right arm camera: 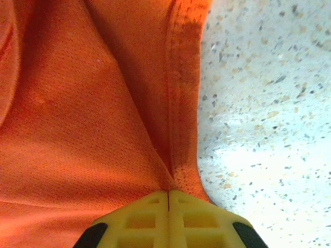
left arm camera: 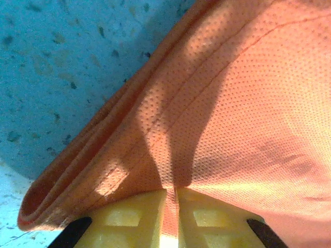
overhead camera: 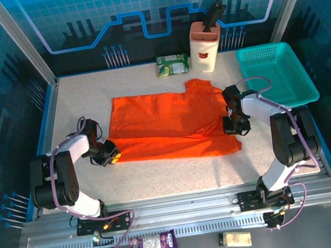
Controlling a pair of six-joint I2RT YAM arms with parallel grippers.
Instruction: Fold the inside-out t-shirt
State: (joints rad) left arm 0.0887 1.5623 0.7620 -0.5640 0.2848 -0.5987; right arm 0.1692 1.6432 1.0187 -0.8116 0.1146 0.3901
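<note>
The right gripper grasps the bright orange thin-cloth t-shirt (overhead camera: 165,124), spread flat just left of the teal plastic mesh basket (overhead camera: 277,76). Left gripper (left arm camera: 172,201): jaws slightly open at the doubled edge farthest from the basket. Right gripper (right arm camera: 168,199): jaws fully together on the seamed edge nearest it.

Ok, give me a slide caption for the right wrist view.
Right arm's yellow fingers pinched shut on the hemmed edge of the orange t-shirt, with the speckled table alongside.

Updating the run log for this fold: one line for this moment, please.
left gripper: slightly open at orange t-shirt edge | right gripper: shut on opposite edge | garment spread on table
</note>
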